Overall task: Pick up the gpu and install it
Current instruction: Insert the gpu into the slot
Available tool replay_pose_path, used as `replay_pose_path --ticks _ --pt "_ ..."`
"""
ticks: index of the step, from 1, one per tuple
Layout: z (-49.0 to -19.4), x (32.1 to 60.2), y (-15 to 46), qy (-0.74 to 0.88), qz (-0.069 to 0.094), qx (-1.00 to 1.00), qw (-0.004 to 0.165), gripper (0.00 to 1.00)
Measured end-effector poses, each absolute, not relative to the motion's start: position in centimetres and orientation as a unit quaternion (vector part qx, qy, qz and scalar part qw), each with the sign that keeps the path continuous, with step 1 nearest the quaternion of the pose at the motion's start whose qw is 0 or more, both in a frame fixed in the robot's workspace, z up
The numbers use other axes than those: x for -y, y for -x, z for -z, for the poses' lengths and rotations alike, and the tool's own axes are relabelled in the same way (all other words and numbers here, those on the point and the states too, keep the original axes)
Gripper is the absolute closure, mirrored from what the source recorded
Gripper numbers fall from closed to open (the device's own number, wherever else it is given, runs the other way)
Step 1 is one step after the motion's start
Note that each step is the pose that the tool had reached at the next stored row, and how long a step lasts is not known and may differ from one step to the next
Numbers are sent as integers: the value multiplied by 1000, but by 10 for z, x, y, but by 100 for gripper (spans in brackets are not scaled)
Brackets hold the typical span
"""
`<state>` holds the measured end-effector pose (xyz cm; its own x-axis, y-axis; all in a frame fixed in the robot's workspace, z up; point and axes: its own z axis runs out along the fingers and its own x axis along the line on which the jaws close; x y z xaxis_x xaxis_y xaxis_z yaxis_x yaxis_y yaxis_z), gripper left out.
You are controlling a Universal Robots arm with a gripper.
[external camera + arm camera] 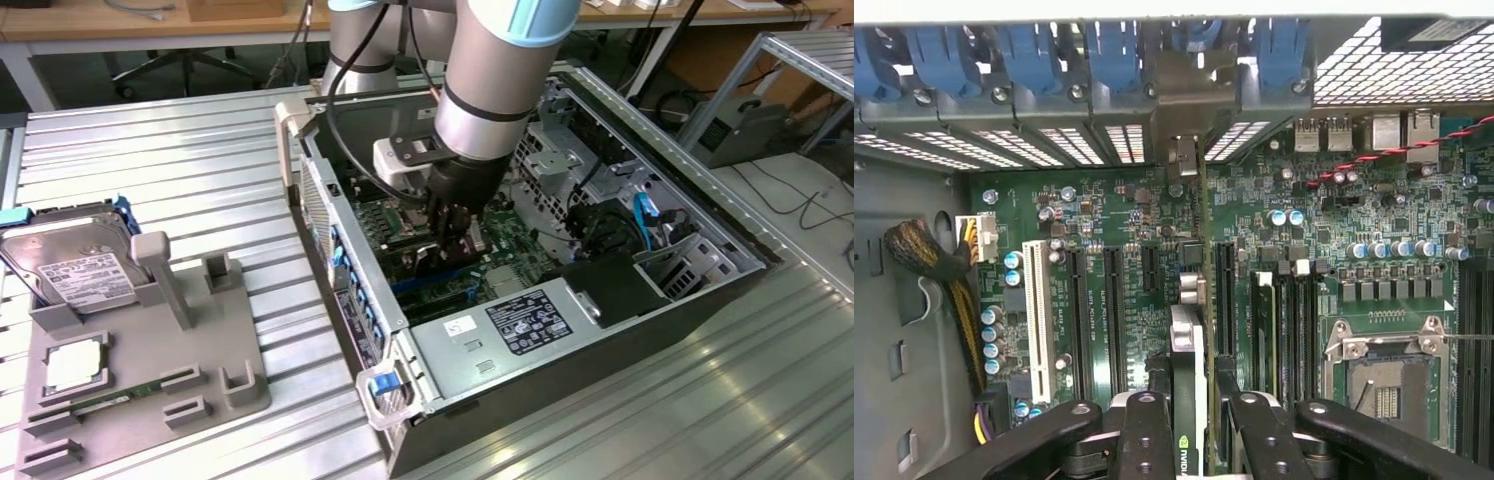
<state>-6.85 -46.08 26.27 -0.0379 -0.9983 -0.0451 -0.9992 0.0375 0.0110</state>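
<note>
Pinching the gpu point(1188, 425) edge-on between its black fingers point(1146, 420), the gripper point(1191, 378) is clamped on the thin card inside the open computer case point(742, 262). In the exterior view the gpu point(441, 265) hangs as a dark slab under the gripper point(457, 250), low over the board in the middle of the case. From the wrist, the card stands upright on its long edge above the green motherboard point(1334, 230), in line with the row of black expansion slots point(1112, 310), its far end reaching toward the metal bracket openings at the case's rear wall. Whether its lower edge has entered a slot cannot be told.

A small green-and-white logo mark point(1184, 456) shows on the card's upper edge between the fingers; the lettering by it reads NVIDIA. A white slot point(1037, 310) lies to one side of the card, the bare processor socket point(1384, 375) to the other. Blue retention clips point(1114, 55) line the rear wall.

The power supply point(534, 320) carries a printed label, unreadable here. On the ribbed metal table point(174, 160), at the exterior view's left and well apart from the case, a grey fixture tray point(227, 390) holds a labelled hard drive point(74, 265), a processor chip point(74, 368) and a green RAM stick point(114, 398).
</note>
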Motion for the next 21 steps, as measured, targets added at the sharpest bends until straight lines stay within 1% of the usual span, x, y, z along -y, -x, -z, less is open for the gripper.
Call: replay_pose_path --ticks 21 --pt "-263 461 70 689 -20 -724 13 73"
